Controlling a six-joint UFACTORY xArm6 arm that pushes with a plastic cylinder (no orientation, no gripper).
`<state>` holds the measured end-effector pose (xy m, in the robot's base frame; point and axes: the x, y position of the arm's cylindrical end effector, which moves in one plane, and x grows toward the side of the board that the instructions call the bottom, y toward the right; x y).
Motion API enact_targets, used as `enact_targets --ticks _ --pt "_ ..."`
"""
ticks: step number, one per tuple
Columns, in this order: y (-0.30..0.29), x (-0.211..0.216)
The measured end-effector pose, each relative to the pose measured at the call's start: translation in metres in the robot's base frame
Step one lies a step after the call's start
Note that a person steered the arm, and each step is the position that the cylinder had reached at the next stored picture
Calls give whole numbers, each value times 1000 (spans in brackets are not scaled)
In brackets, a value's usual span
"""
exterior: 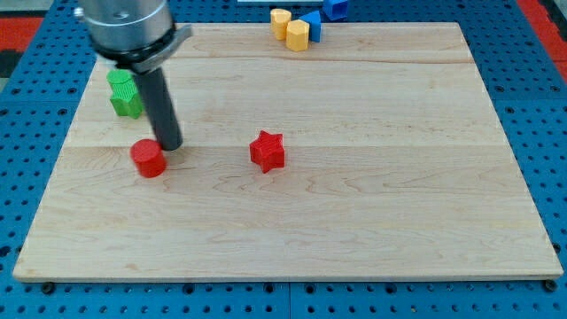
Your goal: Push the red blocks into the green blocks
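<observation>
Touching red cylinder (148, 159), my tip (169, 145) below green blocks (125, 93)

A pale wooden board (354, 221) with visible plank seams lay on a blue perforated base (532, 89) that showed past every edge of it. Near the board's top edge, right of its middle, two yellow blocks sat touching: one rounded yellow block (281, 21) towards the view's left, one chunkier yellow block (297, 35) just below and right of it. A blue block (312, 26) pressed against the second yellow one from the right. Another blue block (335, 8) lay beyond the top edge, on the base, partly cut off
</observation>
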<state>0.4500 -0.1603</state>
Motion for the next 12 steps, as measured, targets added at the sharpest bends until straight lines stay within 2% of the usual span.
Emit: enact_targets --ticks 2,3,4,6,8,10,11,12 --pt "-6 95" --pt "-40 121" --pt "-55 69" --pt "-64 26" --pt "-24 26" --pt "-34 -21" --pt "-50 -33" --pt "-38 -40"
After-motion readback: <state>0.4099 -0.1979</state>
